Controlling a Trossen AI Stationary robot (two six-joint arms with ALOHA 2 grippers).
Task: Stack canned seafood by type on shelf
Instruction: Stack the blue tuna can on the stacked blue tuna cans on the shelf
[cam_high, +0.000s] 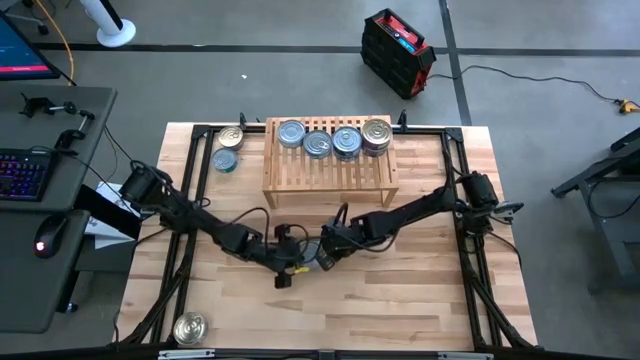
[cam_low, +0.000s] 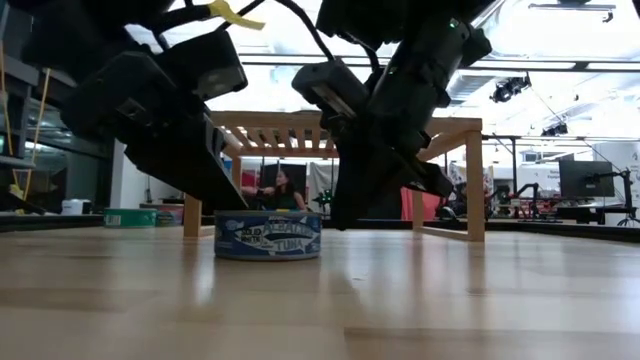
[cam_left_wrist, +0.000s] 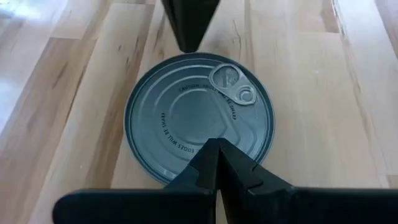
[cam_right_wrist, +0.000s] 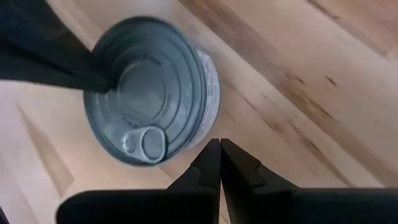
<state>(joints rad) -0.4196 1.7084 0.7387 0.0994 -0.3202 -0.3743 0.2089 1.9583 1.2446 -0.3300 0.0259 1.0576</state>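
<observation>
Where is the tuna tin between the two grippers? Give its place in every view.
High: tuna tin mid-table, mostly hidden under both grippers.
Low: centre, label facing.
Left wrist: centre.
Right wrist: upper left.
Shared landmark: its pull ring.

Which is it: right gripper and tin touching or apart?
Cannot tell: right wrist view puts right gripper beside tin rim; neither contact nor gap is plain.

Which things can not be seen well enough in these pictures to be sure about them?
- High view: the tuna tin between the arms is mostly covered by the right gripper and left gripper.
- High view: labels of the tins on the shelf are too small to read.
- Low view: the arms hide the shelf's middle; its tins do not show.
- Right wrist view: the tin's lid text is blurred.
</observation>
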